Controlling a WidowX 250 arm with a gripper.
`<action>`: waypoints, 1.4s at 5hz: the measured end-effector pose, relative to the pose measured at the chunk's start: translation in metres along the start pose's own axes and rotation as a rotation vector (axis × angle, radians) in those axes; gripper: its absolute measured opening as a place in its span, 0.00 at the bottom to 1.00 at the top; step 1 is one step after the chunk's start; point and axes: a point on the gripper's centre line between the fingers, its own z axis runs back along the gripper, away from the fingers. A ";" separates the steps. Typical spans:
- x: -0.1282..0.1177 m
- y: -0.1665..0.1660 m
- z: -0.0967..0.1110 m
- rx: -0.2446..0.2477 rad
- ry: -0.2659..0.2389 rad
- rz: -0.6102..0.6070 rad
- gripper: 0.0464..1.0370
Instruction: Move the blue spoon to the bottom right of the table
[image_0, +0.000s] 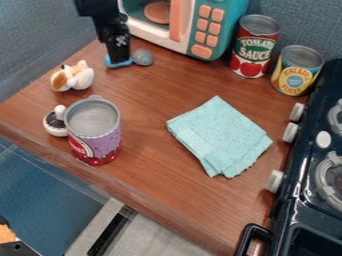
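Observation:
At the upper left of the camera view, the black gripper (119, 59) hangs straight down in front of the toy microwave, its lower end above the tabletop. The spoon (142, 57) lies there on the wooden table (150, 175), its grey-blue rounded head pointing right. Part of its bright blue handle shows around the gripper's lower end, and the gripper hides the rest. Whether the gripper holds the handle is unclear.
Left of centre stand a purple-and-red can (95, 132), a small black-and-white object (55, 122) and a white-orange toy (72, 77). A folded teal cloth (219, 136) lies right of centre. Two cans (254, 47) stand behind, and the stove (304, 175) borders the right.

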 end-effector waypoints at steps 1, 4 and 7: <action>0.010 -0.029 0.004 -0.038 -0.021 0.078 0.96; 0.009 -0.077 -0.042 -0.039 -0.017 0.152 0.96; -0.018 -0.082 -0.083 0.029 -0.051 0.157 0.93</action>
